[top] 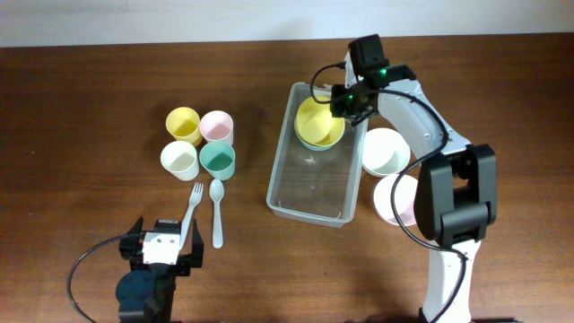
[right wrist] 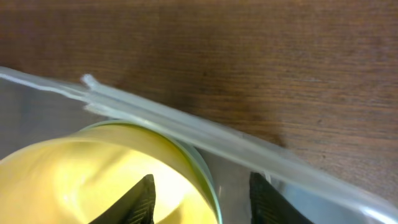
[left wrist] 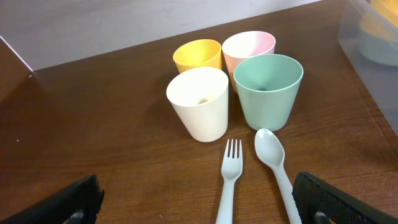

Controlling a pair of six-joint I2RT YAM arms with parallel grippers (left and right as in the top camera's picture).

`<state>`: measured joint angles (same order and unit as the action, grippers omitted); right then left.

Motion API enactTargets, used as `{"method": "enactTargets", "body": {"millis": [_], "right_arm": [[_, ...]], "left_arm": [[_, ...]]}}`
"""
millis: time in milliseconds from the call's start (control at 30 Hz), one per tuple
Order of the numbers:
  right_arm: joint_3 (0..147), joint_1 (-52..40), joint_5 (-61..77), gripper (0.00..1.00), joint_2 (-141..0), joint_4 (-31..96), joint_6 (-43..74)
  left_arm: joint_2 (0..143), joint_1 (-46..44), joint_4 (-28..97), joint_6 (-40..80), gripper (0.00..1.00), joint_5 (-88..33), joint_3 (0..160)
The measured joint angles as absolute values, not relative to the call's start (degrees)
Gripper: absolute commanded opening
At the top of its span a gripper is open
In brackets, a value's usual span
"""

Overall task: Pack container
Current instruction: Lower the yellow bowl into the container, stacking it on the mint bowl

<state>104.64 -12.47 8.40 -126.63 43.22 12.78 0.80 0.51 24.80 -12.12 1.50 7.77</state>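
Right claw [right wrist: 202, 186] parted astride yellow bowl [right wrist: 74, 177], container [right wrist: 205, 134] blurred, left claw [left wrist: 202, 200] parted, tips cropped.

The brown wooden table [top: 90, 108] carries four clustered cups left of centre: a yellow cup [top: 183, 125] and pink cup [top: 216, 126] toward the far edge, a white cup [top: 178, 161] and green cup [top: 217, 161] nearer. A fork [top: 191, 211] and spoon [top: 216, 211] lie side by side toward the near edge. The clear container [top: 314, 184] sits mid-table, with a white bowl [top: 384, 151] and pink bowl [top: 395, 199] just beside it toward the right edge.
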Motion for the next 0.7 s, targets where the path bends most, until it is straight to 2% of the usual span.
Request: {"method": "enactTargets", "body": {"millis": [300,400,467,567,633,700], "right_arm": [[104.64,-12.47,9.13,0.21,-127.15,42.78,12.62],[104.64,-12.47,10.04,0.23,-127.15,42.94,12.62],[104.64,-12.6,10.68,0.28,-127.13,43.16,12.27],[104.64,-13.34,11.0,0.29,-126.89,43.51,10.66],[104.64,-14.7,10.76,0.28,-126.21,43.7,10.04],[104.64,-16.73,10.5,0.22,-125.21,43.66,9.41]], "left_arm": [[0.8,0.51,24.8,-12.12,1.0,1.52,7.77],[0.8,0.51,24.8,-12.12,1.0,1.52,7.77],[0.8,0.51,24.8,-12.12,1.0,1.5,7.77],[0.8,0.51,24.8,-12.1,1.0,1.52,7.77],[0.8,0.51,24.8,-12.12,1.0,1.52,7.77],[0.8,0.51,24.8,-12.12,1.0,1.52,7.77]]}}
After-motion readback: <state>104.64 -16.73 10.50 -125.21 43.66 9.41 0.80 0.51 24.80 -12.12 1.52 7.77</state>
